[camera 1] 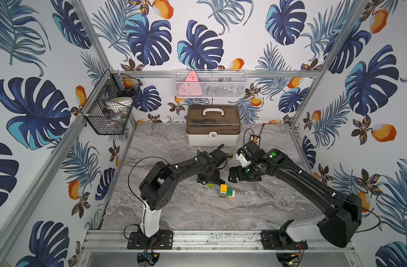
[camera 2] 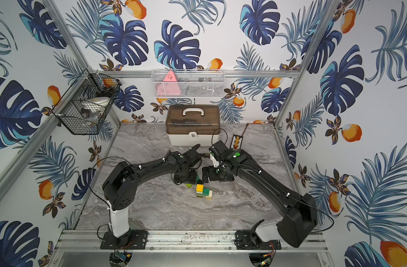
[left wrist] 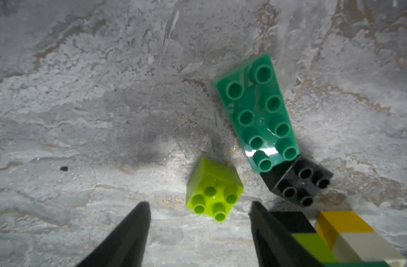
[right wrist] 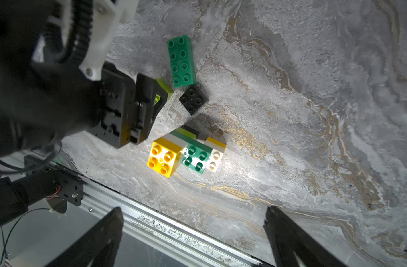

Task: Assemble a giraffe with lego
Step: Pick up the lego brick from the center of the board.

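The partly built giraffe [camera 1: 226, 191] [camera 2: 203, 191] [right wrist: 186, 154] stands mid-table: yellow, dark green, white, lime and black bricks joined. Three loose lego pieces lie just behind it: a lime square brick [left wrist: 214, 191] [right wrist: 164, 89], a long dark green brick [left wrist: 258, 111] [right wrist: 181, 62] and a black square brick [left wrist: 299, 185] [right wrist: 193, 99]. My left gripper [left wrist: 199, 204] [camera 1: 208, 179] hangs open over the lime brick, a finger on either side, not touching it. My right gripper [right wrist: 194, 209] [camera 1: 232, 174] is wide open and empty, held above the table to the right of the bricks.
A brown-lidded toolbox [camera 1: 213, 124] stands at the back of the table. A small black block with yellow marks [camera 1: 228, 154] lies behind the left gripper. A black wire basket [camera 1: 110, 101] and a white mesh basket [camera 1: 210, 83] hang on the walls. A metal rail [camera 1: 209, 238] edges the front.
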Controlling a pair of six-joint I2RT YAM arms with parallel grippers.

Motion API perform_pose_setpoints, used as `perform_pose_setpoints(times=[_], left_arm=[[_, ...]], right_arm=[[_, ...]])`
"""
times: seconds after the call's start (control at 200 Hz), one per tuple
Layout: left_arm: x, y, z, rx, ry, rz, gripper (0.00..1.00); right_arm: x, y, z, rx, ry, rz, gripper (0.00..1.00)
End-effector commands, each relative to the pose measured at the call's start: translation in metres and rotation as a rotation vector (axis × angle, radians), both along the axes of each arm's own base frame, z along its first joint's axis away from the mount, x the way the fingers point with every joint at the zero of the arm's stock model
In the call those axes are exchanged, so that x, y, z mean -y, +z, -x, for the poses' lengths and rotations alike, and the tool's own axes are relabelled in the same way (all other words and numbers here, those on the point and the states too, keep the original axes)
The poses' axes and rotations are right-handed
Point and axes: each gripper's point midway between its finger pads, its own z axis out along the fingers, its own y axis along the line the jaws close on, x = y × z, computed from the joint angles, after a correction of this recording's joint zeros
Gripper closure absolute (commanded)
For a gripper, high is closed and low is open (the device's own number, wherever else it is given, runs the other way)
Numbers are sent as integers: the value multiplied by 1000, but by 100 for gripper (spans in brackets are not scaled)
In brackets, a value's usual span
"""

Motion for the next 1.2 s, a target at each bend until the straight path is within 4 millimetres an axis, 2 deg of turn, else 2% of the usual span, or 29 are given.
perform_pose_setpoints(times=[0.0, 0.12, 0.165, 0.18, 0.23, 0.395, 0.545, 0.731, 0.836, 0.986, 1.096, 1.196], left_arm=[[1, -6, -3, -8, -24, 16, 27], [3, -15, -4, -27, -27, 28, 28], [4, -19, -5, -34, -30, 31, 28], [5, -20, -5, -35, -31, 33, 29], [6, -23, -4, -45, -35, 33, 30], [6, -33, 0, -74, -32, 34, 39], [0, -40, 7, -90, -14, 19, 51], [-6, -38, 12, -95, 4, 8, 58], [-9, -35, 12, -94, 11, -4, 63], [-14, -12, 9, -62, 24, -19, 68], [-15, 30, 5, -3, 44, 0, 68], [-9, 69, 7, 34, 49, 39, 68]], right_arm=[[6, -4, 10, -13, -15, 1, 2], [1, -8, 22, -29, 21, -48, 3], [-5, -2, 22, -8, 48, -83, 3], [-4, -9, 26, -22, 55, -76, 3], [-7, -9, 27, -14, 80, -90, 3], [-12, -12, 29, 12, 139, -96, 3], [-20, 0, 24, 84, 170, -160, 3], [-25, 5, 25, 119, 196, -196, 2], [-17, -3, 25, 102, 184, -144, 2], [-6, -7, 24, 105, 156, -90, 2], [0, -2, 25, 130, 130, -91, 1], [-3, 8, 27, 177, 115, -166, 1]])
